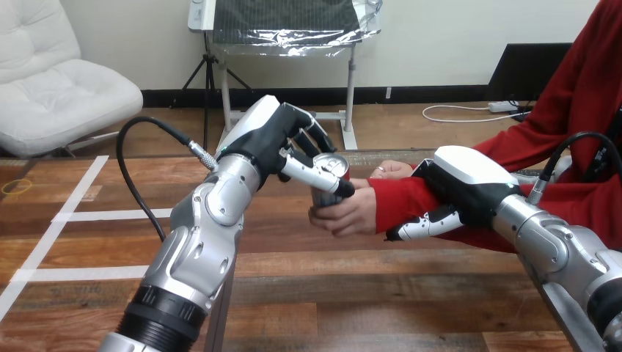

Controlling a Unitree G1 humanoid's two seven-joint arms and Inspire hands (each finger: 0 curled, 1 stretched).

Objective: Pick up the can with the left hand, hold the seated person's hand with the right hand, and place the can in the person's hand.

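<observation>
The can (327, 194) sits upright above the desk (352, 301), its base in the person's hand (346, 218), its top pinched by the left hand (273, 138), probably until the person's grip is sure. The right hand (469, 182) curls its fingers (429, 222) round the red-sleeved forearm, apparently to steady it.

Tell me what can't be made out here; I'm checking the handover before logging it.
Head view:
- can: lower part hidden by the person's nearer hand.
- right hand: its own back hides whether it grips the red sleeve.
- person's farther hand: mostly behind that sleeve.
</observation>
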